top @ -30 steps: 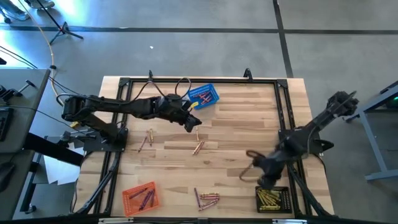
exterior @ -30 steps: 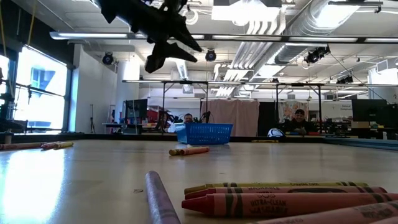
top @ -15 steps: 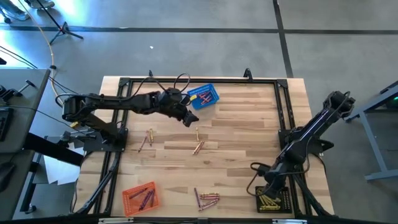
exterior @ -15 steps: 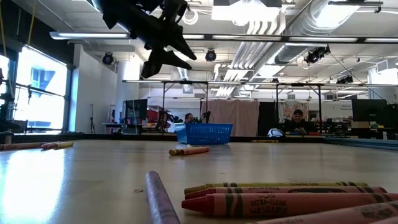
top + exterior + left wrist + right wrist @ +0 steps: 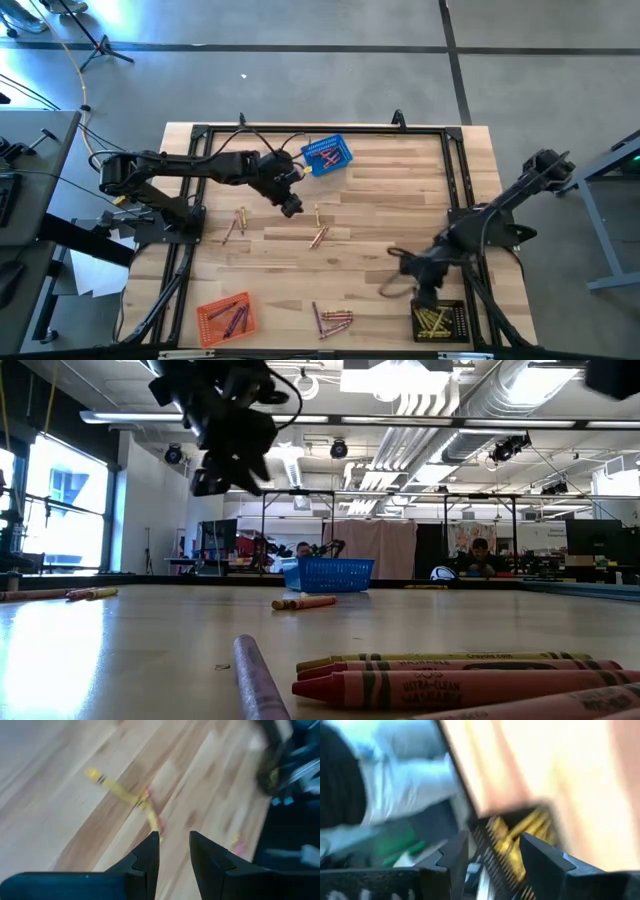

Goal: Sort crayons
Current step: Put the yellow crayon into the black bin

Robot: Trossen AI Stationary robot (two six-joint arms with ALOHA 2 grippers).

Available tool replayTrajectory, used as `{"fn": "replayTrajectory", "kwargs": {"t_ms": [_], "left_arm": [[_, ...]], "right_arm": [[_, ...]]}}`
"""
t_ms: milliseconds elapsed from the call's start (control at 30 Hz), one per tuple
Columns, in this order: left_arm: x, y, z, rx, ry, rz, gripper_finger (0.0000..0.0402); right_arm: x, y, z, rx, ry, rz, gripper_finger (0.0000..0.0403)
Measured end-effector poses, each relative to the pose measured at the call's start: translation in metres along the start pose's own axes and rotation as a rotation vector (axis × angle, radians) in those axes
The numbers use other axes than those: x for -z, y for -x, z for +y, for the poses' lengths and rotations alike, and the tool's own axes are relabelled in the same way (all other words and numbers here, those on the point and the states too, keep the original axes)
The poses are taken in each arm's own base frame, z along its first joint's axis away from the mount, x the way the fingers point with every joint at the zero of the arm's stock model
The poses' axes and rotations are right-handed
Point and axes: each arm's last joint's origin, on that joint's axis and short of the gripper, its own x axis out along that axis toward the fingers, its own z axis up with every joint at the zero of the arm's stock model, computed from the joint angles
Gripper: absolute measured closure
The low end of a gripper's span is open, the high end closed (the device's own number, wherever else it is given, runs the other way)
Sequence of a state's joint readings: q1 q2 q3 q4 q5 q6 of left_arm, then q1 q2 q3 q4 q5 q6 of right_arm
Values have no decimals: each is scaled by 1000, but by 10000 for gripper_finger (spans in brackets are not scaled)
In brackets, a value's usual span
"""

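Hovering above the pale wooden table [image 5: 380,190], my left gripper [image 5: 291,207] hung in the air with its two dark fingers [image 5: 148,855] parted by a narrow gap and nothing between them. Just past it on the boards lay a yellow wax crayon [image 5: 317,216] and beside that a pair of orange-pink crayons [image 5: 319,238]; from my wrist these showed as a blurred yellow and pink streak, so I could not tell them apart there. Behind the gripper stood the small blue mesh basket [image 5: 327,156] with a few red sticks inside.

My right gripper [image 5: 422,296] hung over the table's near right corner, just beside the black mesh basket of yellow crayons [image 5: 437,321], its fingers [image 5: 540,857] spread apart and empty.

Two or three more crayons [image 5: 236,224] lay near the left arm's base. A tight cluster of red, pink, yellow and purple crayons [image 5: 332,320] rested at the near edge, filling the bottom of the low view. An orange mesh basket [image 5: 226,316] holding purple crayons sat at the near left corner.
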State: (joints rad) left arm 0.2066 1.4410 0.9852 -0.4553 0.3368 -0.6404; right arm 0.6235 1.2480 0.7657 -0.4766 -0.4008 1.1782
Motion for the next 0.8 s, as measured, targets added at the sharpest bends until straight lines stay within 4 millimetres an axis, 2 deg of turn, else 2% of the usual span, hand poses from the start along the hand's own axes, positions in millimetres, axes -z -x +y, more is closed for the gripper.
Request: {"fn": "replayTrajectory", "kwargs": {"t_ms": [200,333,400,567,700,800], "left_arm": [[25,5,9,-144,-3,208,307],[54,24,2,-218,-118,375,307],[66,38,0,-276,-163,405,307],[86,76,-6,-383,-191,308,307],[96,105,-10,-379,-142,148,307],[103,122,-10,-361,-106,50,307]], "right_arm": [[-32,23,-26,180,-122,-176,239],[-54,34,-44,270,-246,-348,238],[-70,39,-50,281,-275,-457,238],[-116,39,-70,283,-355,-669,238],[-151,26,-89,280,-427,-708,238],[-181,23,-88,301,-391,-713,238]]}}
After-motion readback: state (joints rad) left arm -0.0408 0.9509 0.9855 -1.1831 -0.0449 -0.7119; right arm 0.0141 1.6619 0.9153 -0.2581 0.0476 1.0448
